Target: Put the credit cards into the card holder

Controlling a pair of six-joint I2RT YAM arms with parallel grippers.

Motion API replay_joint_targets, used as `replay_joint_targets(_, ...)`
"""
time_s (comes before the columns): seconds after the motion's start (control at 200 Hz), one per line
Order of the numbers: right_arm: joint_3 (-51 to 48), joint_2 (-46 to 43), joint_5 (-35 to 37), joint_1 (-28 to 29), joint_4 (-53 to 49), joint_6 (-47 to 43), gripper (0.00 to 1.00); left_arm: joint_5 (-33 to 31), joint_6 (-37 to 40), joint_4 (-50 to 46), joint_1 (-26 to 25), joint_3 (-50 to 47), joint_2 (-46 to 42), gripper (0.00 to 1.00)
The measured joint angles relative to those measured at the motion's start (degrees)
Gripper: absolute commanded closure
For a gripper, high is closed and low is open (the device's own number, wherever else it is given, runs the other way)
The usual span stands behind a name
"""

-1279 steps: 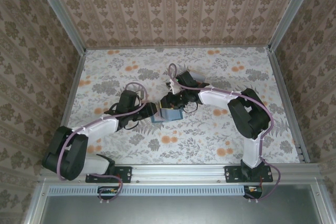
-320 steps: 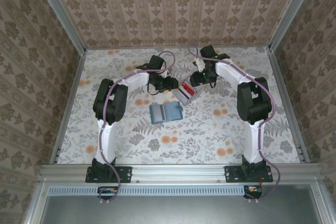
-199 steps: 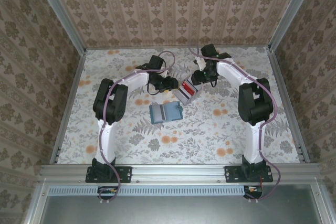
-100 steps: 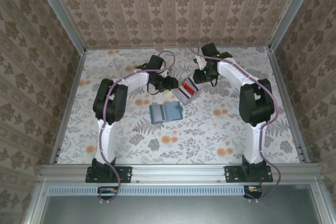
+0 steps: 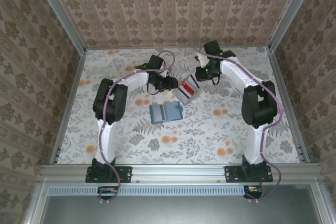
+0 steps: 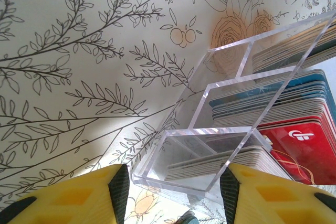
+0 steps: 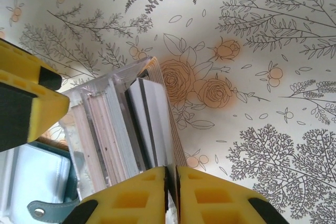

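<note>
From above, the cards (image 5: 189, 86) stand as a red and grey pile in a clear rack (image 5: 181, 96) at the middle of the table (image 5: 252, 129). The holder (image 5: 166, 112) lies open a little nearer to the bases, apart from the rack. The left gripper (image 5: 169, 84) is at the rack's left end and the right gripper (image 5: 201, 75) at its far right corner. Both wrists cover their fingertips there, so this view does not tell the grip. The right wrist view gives it: the right gripper (image 7: 172, 192) has its jaws almost together, with only a thin slit, and the top edge of one card (image 7: 169, 174) from the outer side of the pile is pinched in it. The same view shows a yellow finger of the left gripper (image 7: 26, 98) just beside the rack (image 7: 84, 103), and the holder (image 7: 31, 182) with its pale inside and its strap under it. The left wrist view shows the rack (image 6: 226, 85) as three stepped clear compartments, with grey, blue and red cards (image 6: 294, 140) inside. The left gripper (image 6: 173, 192) stands half wide around the lowest compartment; I cannot tell if its pads press the plastic
</note>
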Motion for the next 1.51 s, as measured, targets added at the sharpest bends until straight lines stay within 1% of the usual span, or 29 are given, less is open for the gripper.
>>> replay_joint_targets(0.23, 0.22, -1.36, -3.13, -0.57, -0.33, 0.68, 0.93, 0.42, 0.0, 0.92, 0.04, -0.72, -0.13, 0.49)
replay_joint_targets(0.36, 0.15, -1.42, -7.13, -1.6, -0.07, 2.47, 0.95, 0.42, 0.0, 0.92, 0.04, -0.83, -0.28, 0.49)
replay_joint_targets(0.495, -1.11, -2.54, -12.81, -2.89, 2.56, 5.77, 0.95, 0.37, -0.02, 0.85, 0.04, -1.18, -0.98, 0.48)
replay_joint_targets(0.62, -4.22, -4.9, -17.73, -3.37, 5.84, 9.29, 0.95, 0.07, -0.02, 0.63, 0.15, -3.43, -4.57, 0.48)
replay_joint_targets(0.74, -8.02, -7.48, -20.37, -2.73, 8.59, 11.67, 0.94, -1.73, -0.24, 2.84, 0.48, -8.57, -11.65, 0.49)
replay_joint_targets(0.845, -12.15, -9.62, -21.53, -0.79, 10.99, 13.66, 0.94, -3.3, -0.5, 3.85, 1.07, -12.52, -18.01, 0.49)
replay_joint_targets(0.94, -17.53, -11.61, -22.21, 1.92, 15.37, 16.52, 0.94, -4.81, -0.61, 5.03, 1.42, -15.47, -21.18, 0.49)
replay_joint_targets(1.065, -25.51, -12.83, -22.32, 7.56, 22.1, 21.35, 0.94, -7.23, -1.07, 5.6, 1.55, -22.36, -24.44, 0.49)
replay_joint_targets(1.225, -32.94, -12.76, -22.27, 14.1, 29.73, 27.69, 0.94, -9.97, -1.53, 3.78, 1.55, -30.34, -28.72, 0.51)
replay_joint_targets(1.315, -35.15, -12.41, -22.27, 15.54, 32.92, 30.38, 0.94, -11.23, -1.68, 2.32, 1.55, -33.24, -31.71, 0.52)
replay_joint_targets(1.505, -38.1, -10.75, -21.86, 15.63, 38.32, 34.21, 0.94, -12.11, -2.82, 1.81, 1.55, -39.26, -36.2, 0.55)
